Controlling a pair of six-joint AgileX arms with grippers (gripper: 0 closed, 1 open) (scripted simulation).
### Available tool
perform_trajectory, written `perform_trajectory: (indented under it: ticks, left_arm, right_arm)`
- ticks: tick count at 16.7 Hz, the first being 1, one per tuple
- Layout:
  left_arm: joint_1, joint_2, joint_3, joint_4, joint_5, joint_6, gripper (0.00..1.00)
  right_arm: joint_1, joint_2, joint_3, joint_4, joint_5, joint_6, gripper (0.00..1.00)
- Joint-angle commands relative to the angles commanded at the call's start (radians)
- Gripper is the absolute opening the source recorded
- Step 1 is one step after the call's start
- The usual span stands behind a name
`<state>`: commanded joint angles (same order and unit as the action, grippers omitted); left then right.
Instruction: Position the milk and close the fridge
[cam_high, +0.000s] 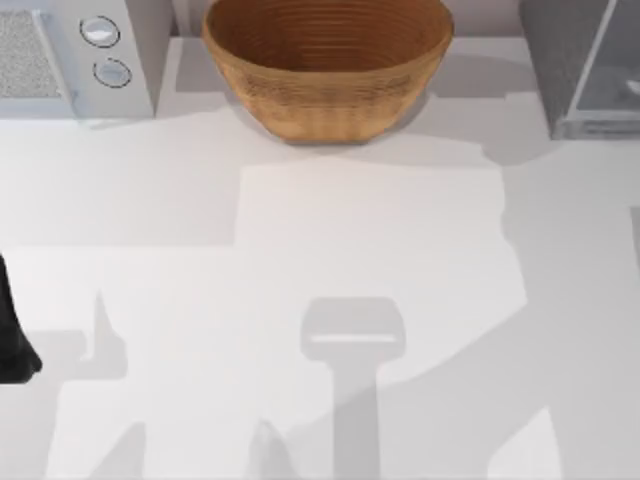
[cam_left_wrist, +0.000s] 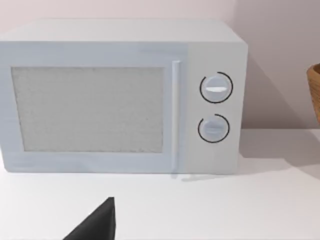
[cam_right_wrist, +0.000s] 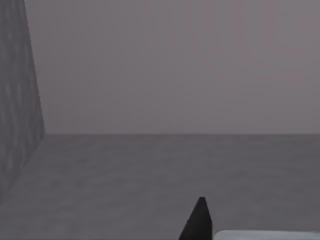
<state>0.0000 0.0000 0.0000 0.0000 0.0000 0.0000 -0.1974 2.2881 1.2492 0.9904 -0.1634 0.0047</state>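
Observation:
The fridge (cam_high: 578, 62) stands at the table's back right, grey, with its thin door panel swung out and a pale interior showing. In the right wrist view its speckled dark-grey side (cam_right_wrist: 15, 100) rises close by. One dark fingertip (cam_right_wrist: 199, 220) of my right gripper shows there above a shaded grey floor, next to a pale flat edge (cam_right_wrist: 265, 235) that I cannot identify. The milk is out of view. My left arm (cam_high: 12, 345) sits at the table's left edge. One of its fingertips (cam_left_wrist: 100, 222) points toward the white box with two knobs.
A white box with two round knobs and a mesh panel (cam_high: 70, 50) stands at the back left, also seen head-on (cam_left_wrist: 120, 100). A large woven basket (cam_high: 328, 60) sits at the back centre. Arm shadows fall across the white table (cam_high: 300, 250).

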Motion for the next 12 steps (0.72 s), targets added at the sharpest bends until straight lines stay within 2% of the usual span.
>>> perform_trajectory:
  ticks: [1, 12]
  left_arm:
    - [0.000, 0.000, 0.000, 0.000, 0.000, 0.000, 1.00]
    - [0.000, 0.000, 0.000, 0.000, 0.000, 0.000, 1.00]
  right_arm:
    - [0.000, 0.000, 0.000, 0.000, 0.000, 0.000, 0.00]
    - [0.000, 0.000, 0.000, 0.000, 0.000, 0.000, 0.83]
